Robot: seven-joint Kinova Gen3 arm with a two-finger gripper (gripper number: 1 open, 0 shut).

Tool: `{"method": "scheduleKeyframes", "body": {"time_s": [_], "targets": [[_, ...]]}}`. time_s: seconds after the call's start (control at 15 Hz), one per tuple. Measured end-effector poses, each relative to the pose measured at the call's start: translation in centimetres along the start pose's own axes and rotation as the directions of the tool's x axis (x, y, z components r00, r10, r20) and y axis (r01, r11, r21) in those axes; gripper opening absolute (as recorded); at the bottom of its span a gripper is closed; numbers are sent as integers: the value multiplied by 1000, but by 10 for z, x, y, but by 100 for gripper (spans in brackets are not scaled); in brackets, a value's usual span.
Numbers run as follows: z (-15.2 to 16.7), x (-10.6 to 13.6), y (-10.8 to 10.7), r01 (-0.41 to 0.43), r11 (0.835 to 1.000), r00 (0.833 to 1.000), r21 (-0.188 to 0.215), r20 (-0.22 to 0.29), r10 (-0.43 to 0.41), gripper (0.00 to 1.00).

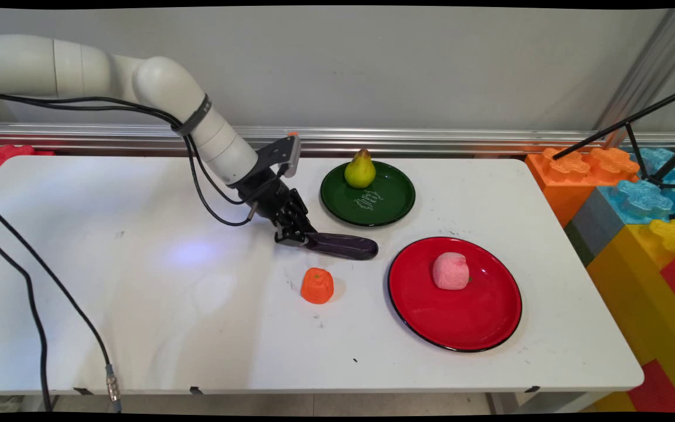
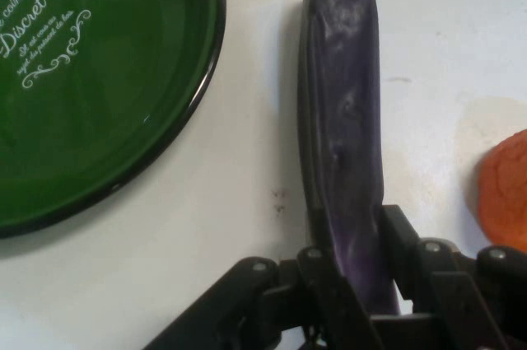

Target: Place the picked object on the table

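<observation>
two plates: one green plate point(image 1: 396, 205) and one red plate point(image 1: 478, 328). one pear point(image 1: 360, 170), one pink fruit point(image 1: 450, 271), one orange fruit point(image 1: 317, 286), one purple eggplant point(image 1: 343, 245).

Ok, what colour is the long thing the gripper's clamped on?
Dark purple, faintly marbled: an eggplant in the gripper. Hand view shows it best.

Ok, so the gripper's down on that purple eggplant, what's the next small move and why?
Probably a short, straight lift. The gripper looks shut on one end of the eggplant, which lies flat on the table between the green plate and the orange piece.
</observation>
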Motion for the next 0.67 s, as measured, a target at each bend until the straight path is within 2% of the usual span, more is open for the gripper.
{"method": "scheduleKeyframes", "body": {"time_s": [0.13, 0.2, 0.67], "targets": [[1, -1, 0, -4, 1000, 1000, 3, 0, 4, 0], [1, -1, 0, -7, 1000, 1000, 4, -2, 7, 100], [-3, 2, 2, -20, 1000, 1000, 11, -19, 20, 100]]}}
